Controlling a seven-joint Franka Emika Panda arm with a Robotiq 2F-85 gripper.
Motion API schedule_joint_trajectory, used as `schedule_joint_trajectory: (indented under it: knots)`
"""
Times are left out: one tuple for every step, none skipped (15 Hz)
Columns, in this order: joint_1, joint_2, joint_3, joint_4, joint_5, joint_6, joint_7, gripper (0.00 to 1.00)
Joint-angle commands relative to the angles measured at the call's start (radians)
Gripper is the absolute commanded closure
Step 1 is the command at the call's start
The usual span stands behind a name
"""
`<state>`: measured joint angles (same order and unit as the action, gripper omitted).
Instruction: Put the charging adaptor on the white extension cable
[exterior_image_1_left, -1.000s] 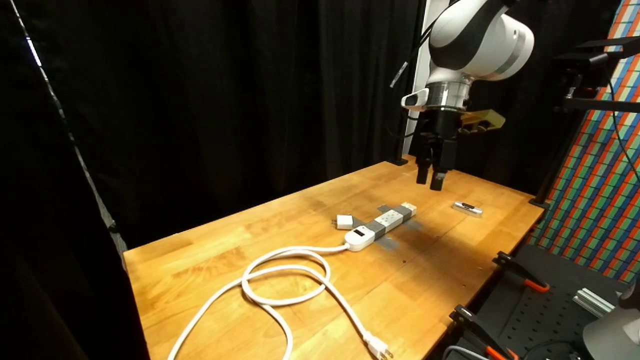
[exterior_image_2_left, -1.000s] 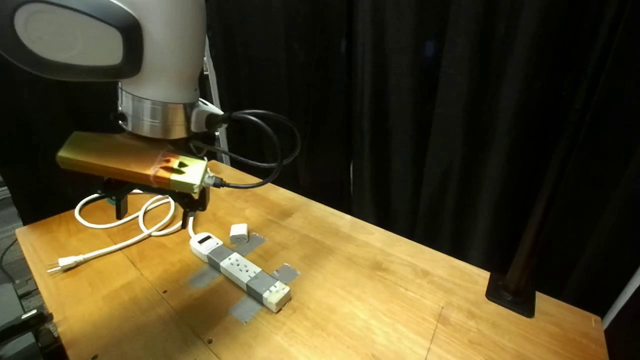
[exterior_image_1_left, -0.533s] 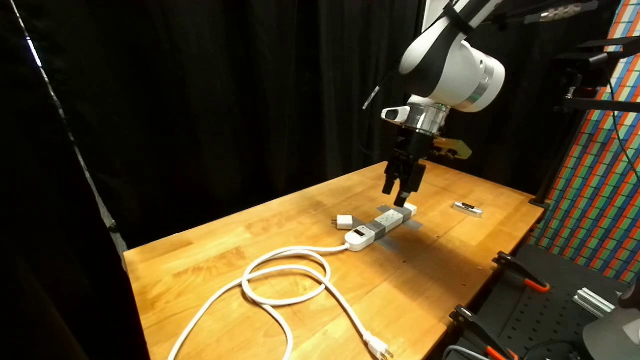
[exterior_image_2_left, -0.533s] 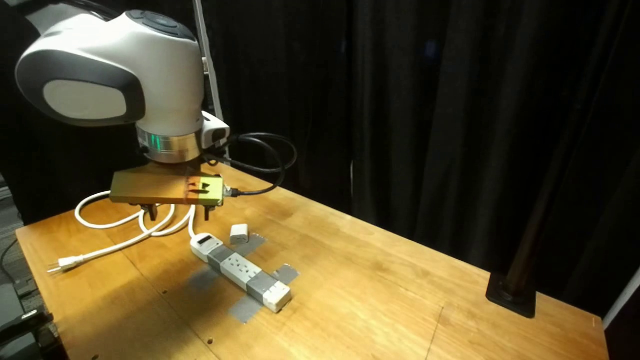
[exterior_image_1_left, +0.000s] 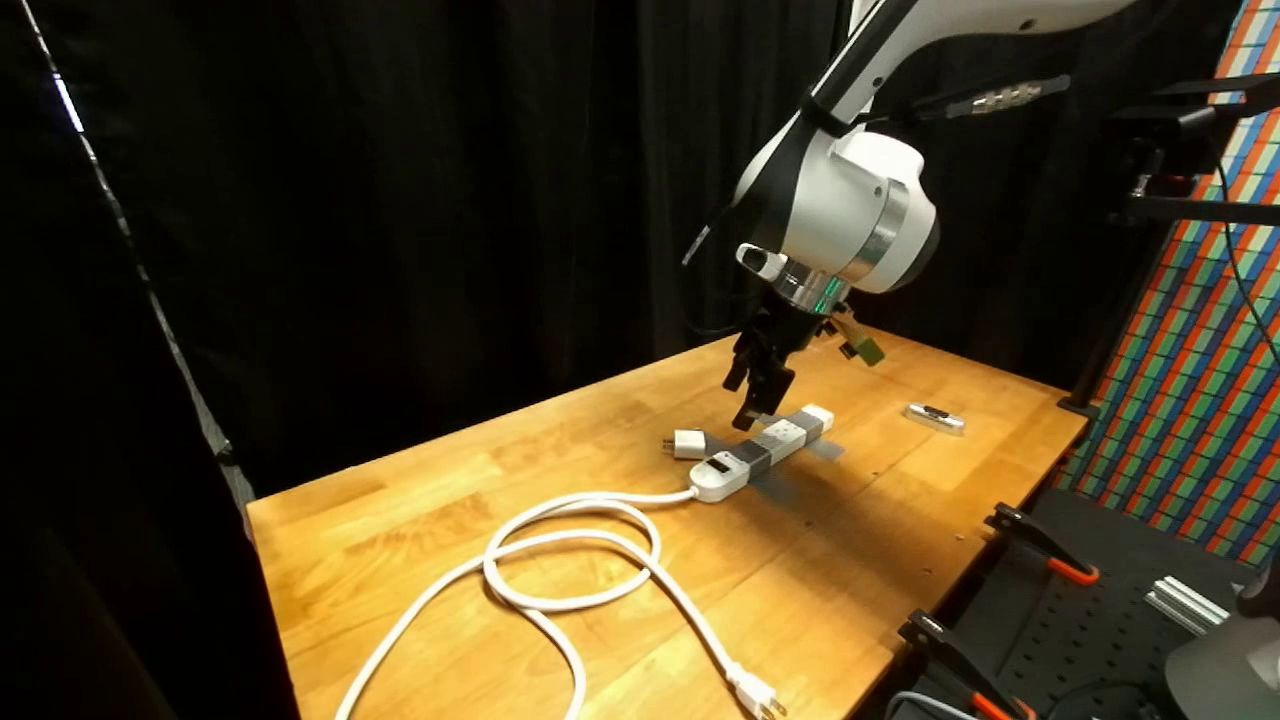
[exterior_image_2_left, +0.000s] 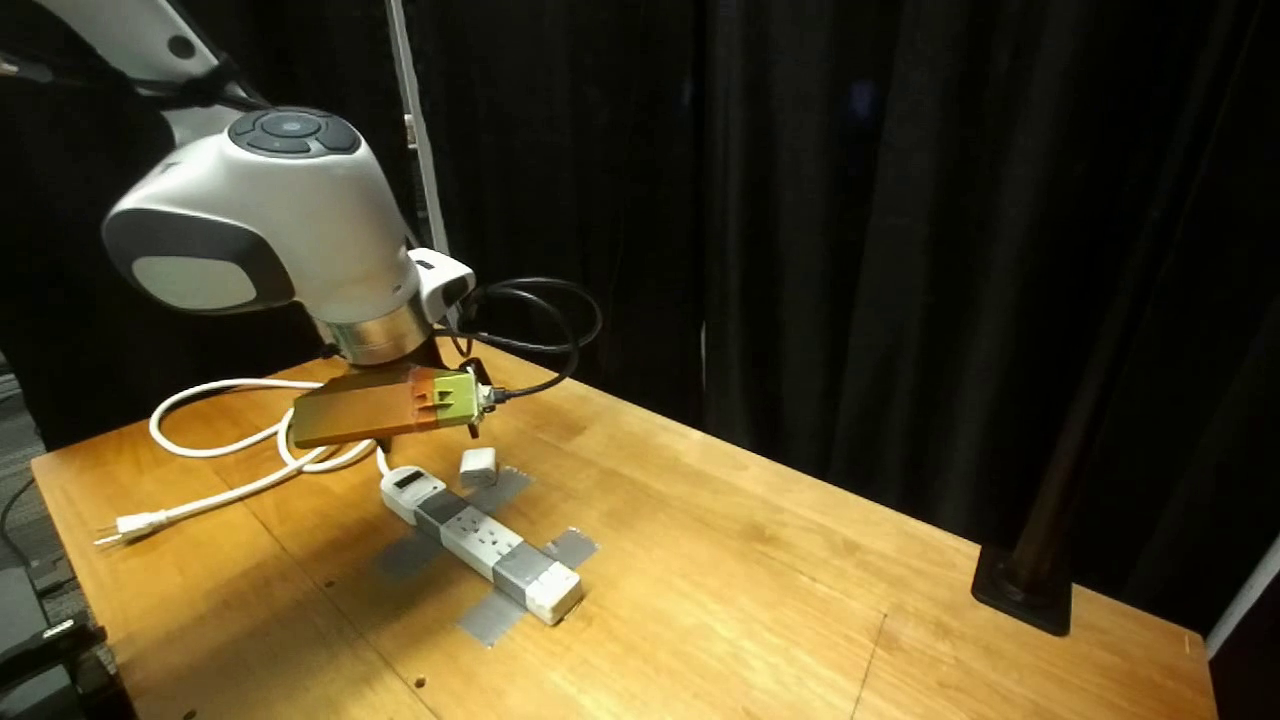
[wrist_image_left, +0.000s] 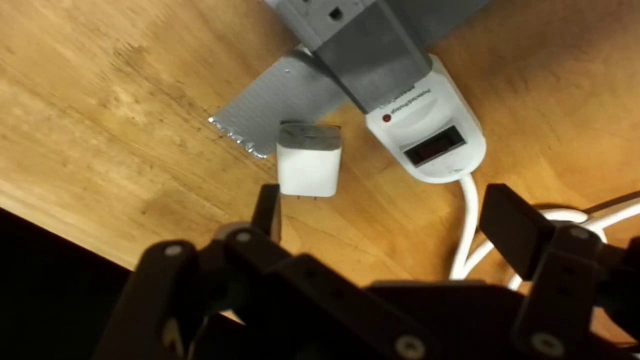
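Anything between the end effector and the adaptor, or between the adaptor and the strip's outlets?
Nothing visible stands between the open end effector and the charging adaptor. Between adaptor and socket strip, only flat grey tape shows, which shouldn't block a lifted transfer; the middle outlets are uncovered.

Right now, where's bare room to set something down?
Bare wood lies between the socket strip and the black post base, and between strip and clamps. It's crowded around the charging adaptor, with tape, strip and gripper near, and at the coiled cord.
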<state>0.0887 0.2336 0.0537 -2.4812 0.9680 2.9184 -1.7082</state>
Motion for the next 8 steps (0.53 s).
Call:
schedule_joint_trajectory:
  knots:
    - [-0.039, 0.100, 0.052, 0.109, 0.130, 0.030, -0.127, 0.00]
    - [-0.047, 0.121, 0.058, 0.131, 0.150, 0.025, -0.147, 0.00]
    - [-0.055, 0.140, 0.064, 0.154, 0.169, 0.022, -0.166, 0.00]
    - [-0.065, 0.156, 0.070, 0.175, 0.188, 0.014, -0.183, 0.00]
    - [-0.074, 0.172, 0.072, 0.193, 0.198, 0.011, -0.197, 0.00]
    - [-0.082, 0.188, 0.074, 0.209, 0.208, 0.009, -0.209, 0.00]
    - [-0.090, 0.203, 0.076, 0.225, 0.216, 0.007, -0.220, 0.00]
    - [-0.099, 0.220, 0.076, 0.240, 0.219, 0.005, -0.227, 0.00]
